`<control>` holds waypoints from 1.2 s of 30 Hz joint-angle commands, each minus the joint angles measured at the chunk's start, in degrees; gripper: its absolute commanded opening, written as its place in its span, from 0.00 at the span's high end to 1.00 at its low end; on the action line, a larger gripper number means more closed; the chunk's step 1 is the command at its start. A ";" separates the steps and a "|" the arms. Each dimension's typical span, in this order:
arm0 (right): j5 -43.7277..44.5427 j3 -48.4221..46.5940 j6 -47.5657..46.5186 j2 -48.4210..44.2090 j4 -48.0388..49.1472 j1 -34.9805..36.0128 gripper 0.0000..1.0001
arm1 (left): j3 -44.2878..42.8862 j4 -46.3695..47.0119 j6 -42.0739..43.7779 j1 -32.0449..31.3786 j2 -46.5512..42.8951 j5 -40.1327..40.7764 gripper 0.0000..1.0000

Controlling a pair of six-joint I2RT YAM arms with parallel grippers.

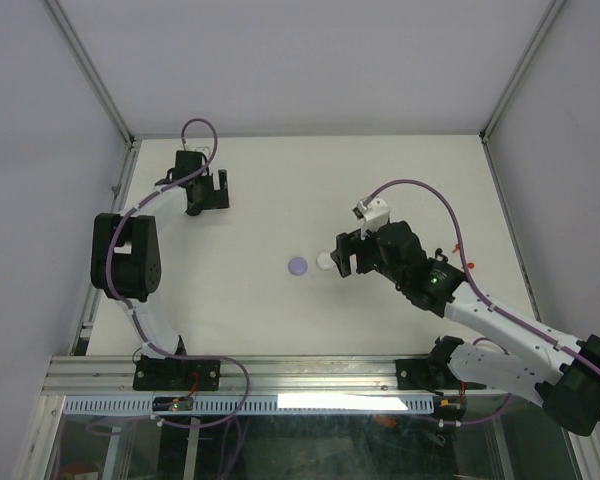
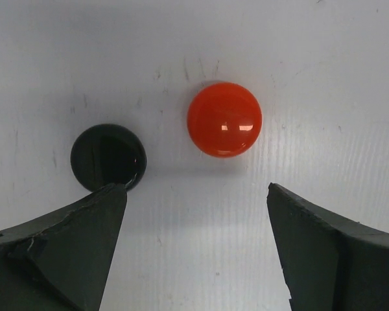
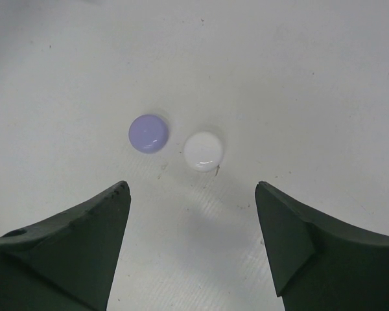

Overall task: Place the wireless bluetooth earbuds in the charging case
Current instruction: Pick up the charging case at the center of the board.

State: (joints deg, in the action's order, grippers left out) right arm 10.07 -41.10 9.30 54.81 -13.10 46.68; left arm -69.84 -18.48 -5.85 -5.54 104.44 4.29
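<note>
White tabletop (image 1: pixel 280 180) spreads under both arms, and we start at its far left corner, where the left gripper (image 1: pixel 208 190) points down at the surface. Through the left wrist camera we see its jaws spread wide with nothing between them. Beyond its fingertips lie two small glossy domes: a black one (image 2: pixel 108 156), partly covered by the left finger, and an orange one (image 2: pixel 224 127) to its right, apart from it. We cannot make these two out from above.

Moving right to the middle of the table, we find a lavender dome (image 1: pixel 298 266) and, just beside it on the right, a white dome (image 1: pixel 324 261). In the right wrist view the two sit close together but not touching. The right gripper (image 1: pixel 345 255) hangs just to the right of the white one, its jaws apart and holding nothing.

We cannot tell which of these pieces is an earbud and which a charging case.
</note>
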 commanded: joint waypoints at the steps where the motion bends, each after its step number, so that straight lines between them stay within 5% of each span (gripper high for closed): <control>1: 0.37 0.43 -0.66 -0.40 2.82 -0.25 0.19 | -6.18 1.34 7.51 -0.27 3.20 -4.56 0.09; 36: -0.02 -0.40 -1.04 1.67 2.09 -0.36 0.18 | -12.96 1.34 13.73 -0.32 15.09 -12.32 0.50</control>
State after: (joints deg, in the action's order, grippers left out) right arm 10.07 -40.42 8.88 56.40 -13.19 46.57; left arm -81.41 -18.41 8.12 -5.56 118.39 -3.64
